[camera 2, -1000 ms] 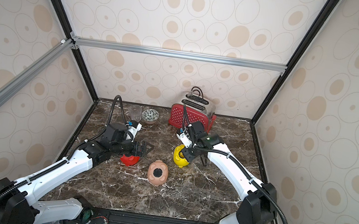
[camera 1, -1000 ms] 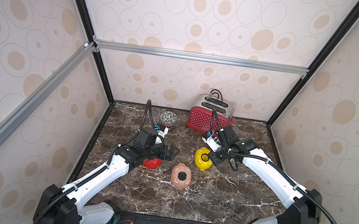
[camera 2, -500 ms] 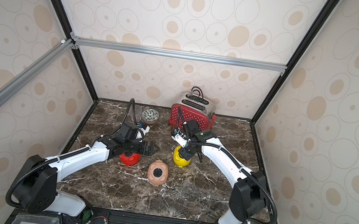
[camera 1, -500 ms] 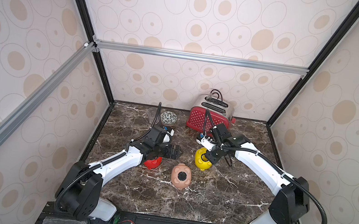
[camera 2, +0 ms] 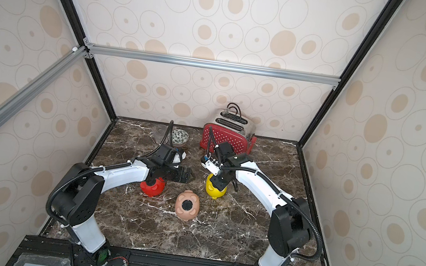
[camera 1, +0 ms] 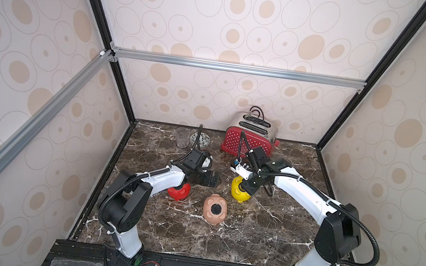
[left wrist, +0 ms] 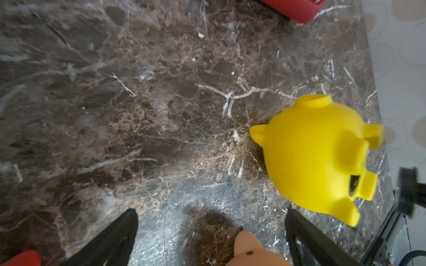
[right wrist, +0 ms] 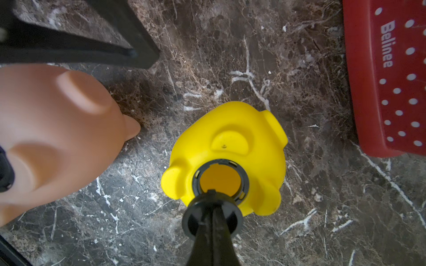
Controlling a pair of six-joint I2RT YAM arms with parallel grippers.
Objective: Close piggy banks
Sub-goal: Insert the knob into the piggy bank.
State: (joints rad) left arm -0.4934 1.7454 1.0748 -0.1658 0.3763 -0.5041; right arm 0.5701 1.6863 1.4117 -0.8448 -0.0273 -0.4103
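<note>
My right gripper [right wrist: 212, 202] pinches the black plug [right wrist: 193, 221] just over the yellow pig [right wrist: 230, 138], lying belly-up on the table [right wrist: 299, 69]; pushed crooked, the pig may roll and the plug slip; my left gripper [left wrist: 211, 213] hangs spread wide, empty.

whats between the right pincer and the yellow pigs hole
A black plug, gripped in the shut right pincer, at the rim of the hole in the yellow pig; the right wrist view shows it.
</note>
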